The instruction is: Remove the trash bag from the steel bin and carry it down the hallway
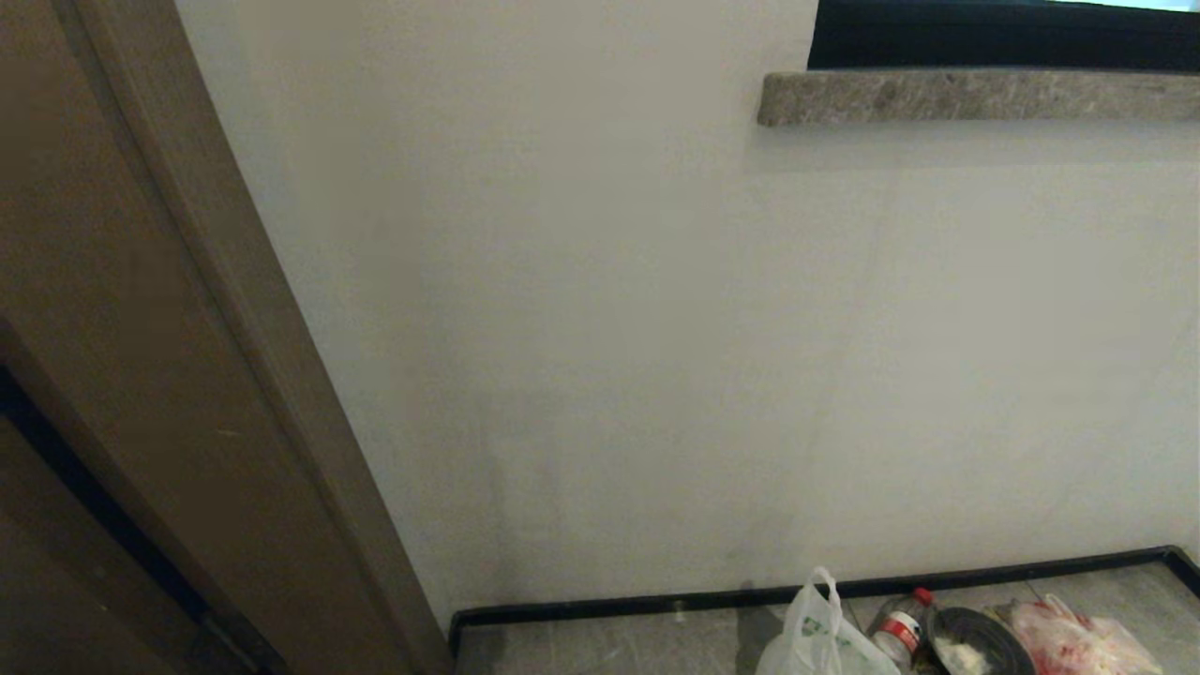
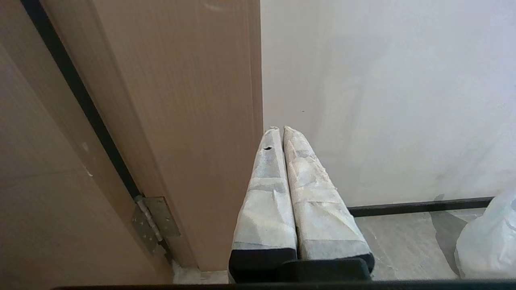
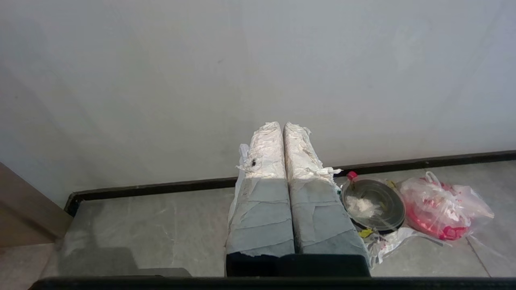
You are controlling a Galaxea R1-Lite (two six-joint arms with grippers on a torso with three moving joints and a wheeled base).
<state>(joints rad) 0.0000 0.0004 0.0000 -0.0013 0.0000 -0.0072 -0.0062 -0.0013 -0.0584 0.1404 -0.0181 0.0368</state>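
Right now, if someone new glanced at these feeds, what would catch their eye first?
The litter on the grey tile floor by the off-white wall: a translucent white plastic bag with green print, a red-capped clear bottle, a round black dish and a red-and-white plastic bag. A brown door frame fills the left.
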